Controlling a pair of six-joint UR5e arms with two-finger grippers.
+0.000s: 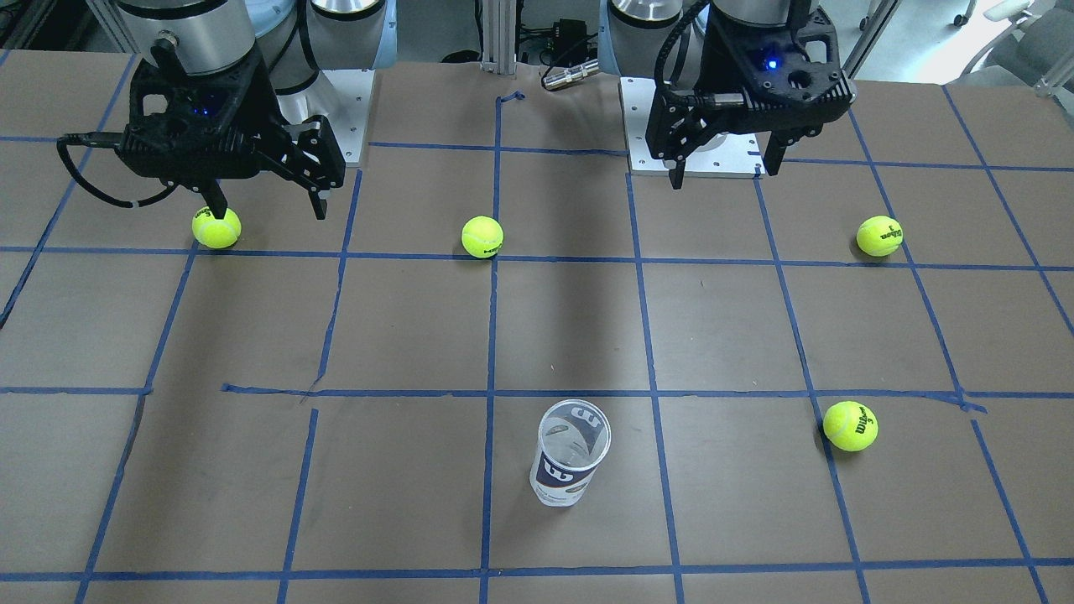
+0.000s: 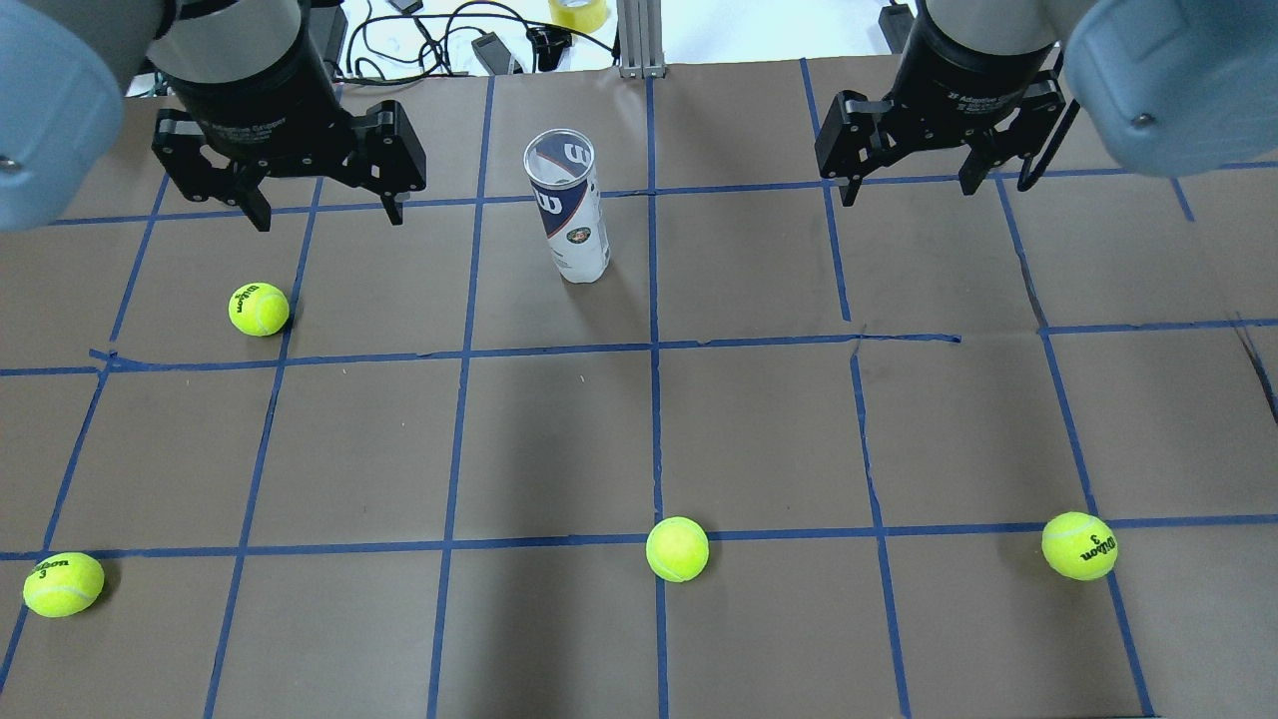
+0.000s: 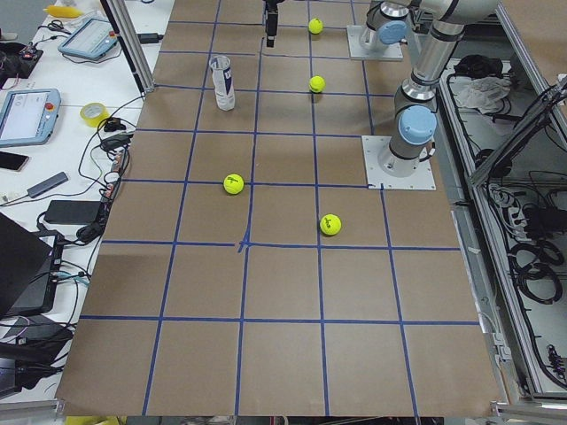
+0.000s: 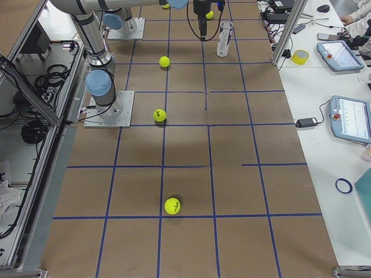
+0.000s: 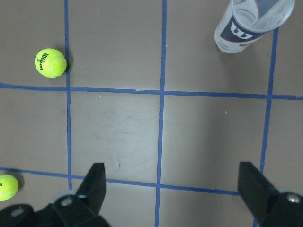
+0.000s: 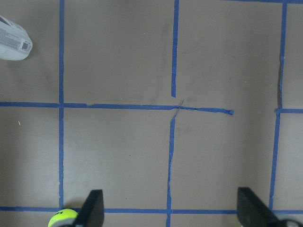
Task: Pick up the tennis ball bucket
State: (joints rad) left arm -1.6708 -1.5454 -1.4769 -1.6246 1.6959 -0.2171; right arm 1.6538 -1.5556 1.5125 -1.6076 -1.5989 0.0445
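The tennis ball bucket (image 2: 569, 215) is a clear can with a navy-and-white "W" label. It stands upright and open-topped on the far middle of the table, and also shows in the front view (image 1: 570, 457) and the left wrist view (image 5: 248, 26). My left gripper (image 2: 329, 220) hovers open and empty to the bucket's left, apart from it; it is at the right in the front view (image 1: 725, 175). My right gripper (image 2: 911, 194) hovers open and empty further off on the bucket's right, at the left in the front view (image 1: 269, 211).
Several yellow-green tennis balls lie scattered on the brown, blue-taped table (image 2: 759, 429): one near the left gripper (image 2: 259, 309), one front left (image 2: 63, 584), one front middle (image 2: 677, 548), one front right (image 2: 1079, 545). Cables and a tape roll (image 2: 577, 14) lie past the far edge.
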